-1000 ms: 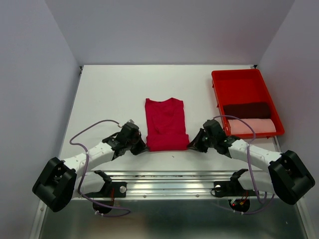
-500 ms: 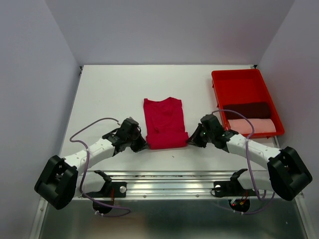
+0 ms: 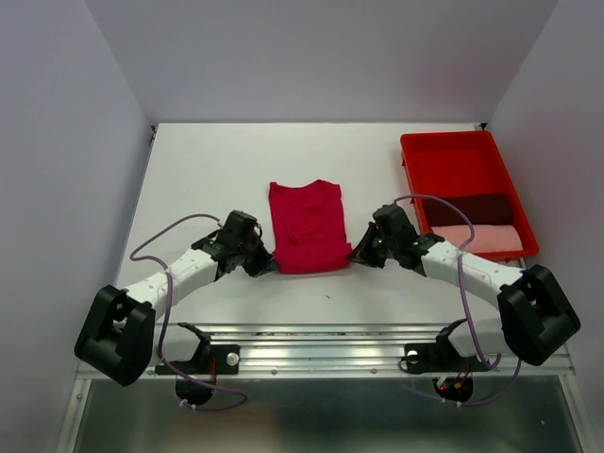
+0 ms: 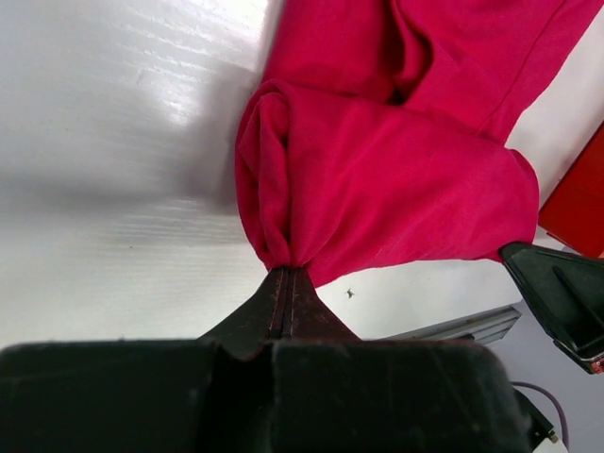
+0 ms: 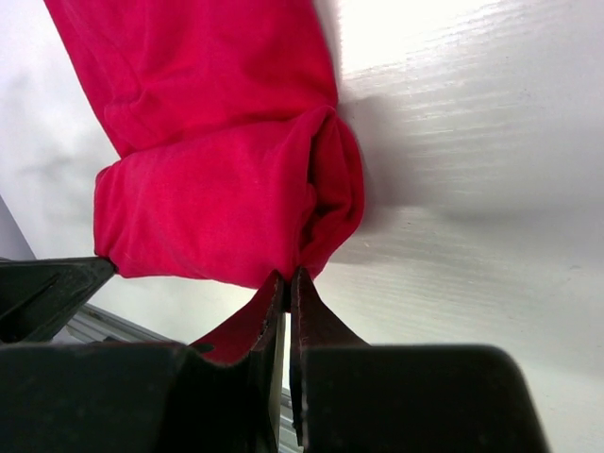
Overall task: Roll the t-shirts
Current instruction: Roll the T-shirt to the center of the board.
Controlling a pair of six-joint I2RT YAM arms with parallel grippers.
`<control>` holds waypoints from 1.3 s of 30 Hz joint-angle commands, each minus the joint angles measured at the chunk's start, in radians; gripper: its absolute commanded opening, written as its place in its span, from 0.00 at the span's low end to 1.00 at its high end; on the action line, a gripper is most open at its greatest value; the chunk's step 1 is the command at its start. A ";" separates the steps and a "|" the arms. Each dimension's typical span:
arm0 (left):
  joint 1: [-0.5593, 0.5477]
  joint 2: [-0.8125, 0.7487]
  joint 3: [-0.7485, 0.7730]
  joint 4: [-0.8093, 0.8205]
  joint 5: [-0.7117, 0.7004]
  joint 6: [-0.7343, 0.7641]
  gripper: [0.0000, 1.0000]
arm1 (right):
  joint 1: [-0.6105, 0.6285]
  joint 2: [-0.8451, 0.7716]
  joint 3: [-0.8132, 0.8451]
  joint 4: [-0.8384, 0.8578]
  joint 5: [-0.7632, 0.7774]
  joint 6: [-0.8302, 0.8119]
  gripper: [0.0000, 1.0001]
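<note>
The crimson t-shirt (image 3: 305,226) lay on the bench (image 3: 208,179) left of the red tray (image 3: 458,165), its near hem turned into a short roll. The left fingers (image 4: 279,304) and right fingers (image 5: 274,307) were pinched shut on the roll's two ends. Soft, light cloth would likely sag mid-span, so gripping every layer at both ends seemed wisest.

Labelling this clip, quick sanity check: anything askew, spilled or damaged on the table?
Nothing stands out. The crimson t-shirt lies mid-table, its near end rolled, each corner pinched by the left gripper and right gripper. The maroon shirt and pink shirt sit in the red tray.
</note>
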 commanded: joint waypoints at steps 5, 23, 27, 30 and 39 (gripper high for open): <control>0.064 0.043 0.127 -0.059 0.013 0.086 0.00 | 0.004 0.050 0.107 0.007 0.030 -0.044 0.01; 0.140 0.092 0.090 -0.050 -0.030 0.222 0.17 | 0.064 0.085 0.139 -0.125 0.029 -0.166 0.51; 0.147 0.078 0.115 -0.097 -0.069 0.264 0.59 | 0.064 0.062 0.215 -0.214 0.161 -0.238 0.55; 0.147 0.043 0.138 -0.139 -0.139 0.276 0.71 | 0.075 0.085 0.284 -0.225 0.191 -0.275 0.46; 0.053 -0.006 0.193 -0.011 -0.053 0.232 0.00 | 0.124 0.258 0.393 -0.032 -0.059 -0.245 0.02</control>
